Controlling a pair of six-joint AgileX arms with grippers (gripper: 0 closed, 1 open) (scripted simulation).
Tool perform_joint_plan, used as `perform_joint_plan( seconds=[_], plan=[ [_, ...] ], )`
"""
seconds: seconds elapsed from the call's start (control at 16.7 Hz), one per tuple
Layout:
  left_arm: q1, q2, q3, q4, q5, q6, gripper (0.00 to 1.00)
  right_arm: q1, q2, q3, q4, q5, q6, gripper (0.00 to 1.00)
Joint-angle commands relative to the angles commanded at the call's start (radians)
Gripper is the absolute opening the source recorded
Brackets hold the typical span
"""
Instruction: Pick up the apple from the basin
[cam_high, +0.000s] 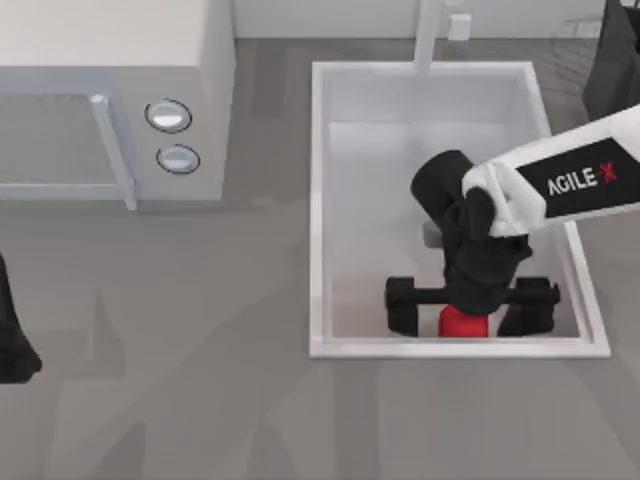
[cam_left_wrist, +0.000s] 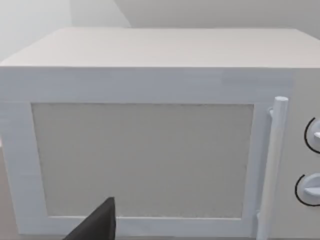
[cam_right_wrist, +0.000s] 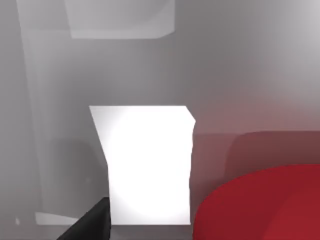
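In the top view, at the near edge of the basin (cam_high: 322, 200), the apple (cam_high: 463, 322) lies on the pale grey bottom close against the front wall, toward the basin's right half. The right claw (cam_high: 468, 305) is down inside the basin directly over it, its two black fingers (cam_high: 404, 303) spread wide apart to the apple's left and right, with the red fruit showing between them and neither finger visibly touching it. The right wrist view has the apple (cam_right_wrist: 260, 205) large and close, with a red glow cast on the grey basin wall (cam_right_wrist: 60, 100) behind it, and a dark finger tip (cam_right_wrist: 90, 222) at the frame's edge. The white AgileX arm (cam_high: 570, 180) reaches in over the basin's right rim. Farther back and to the left on the table (cam_high: 200, 380) stands the white microwave (cam_high: 100, 60) with two round knobs (cam_high: 168, 115); the left wrist view looks at its door (cam_left_wrist: 142, 160) and handle (cam_left_wrist: 272, 165). The left claw (cam_high: 15, 340) is parked at the table's left edge, and I cannot tell how its fingers stand.
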Motion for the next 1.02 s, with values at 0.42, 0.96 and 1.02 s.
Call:
perform_joint_plan(
  seconds=[0.42, 0.96, 1.02],
  plan=[
    [0.0, 0.0, 0.0, 0.0, 0.0, 0.0, 1.0, 0.0, 0.0, 0.0, 0.0, 0.0, 0.0, 0.25],
    [0.0, 0.0, 0.0, 0.0, 0.0, 0.0, 1.0, 0.0, 0.0, 0.0, 0.0, 0.0, 0.0, 0.0],
    [0.0, 0.0, 0.0, 0.0, 0.0, 0.0, 1.0, 0.0, 0.0, 0.0, 0.0, 0.0, 0.0, 0.0]
  ],
)
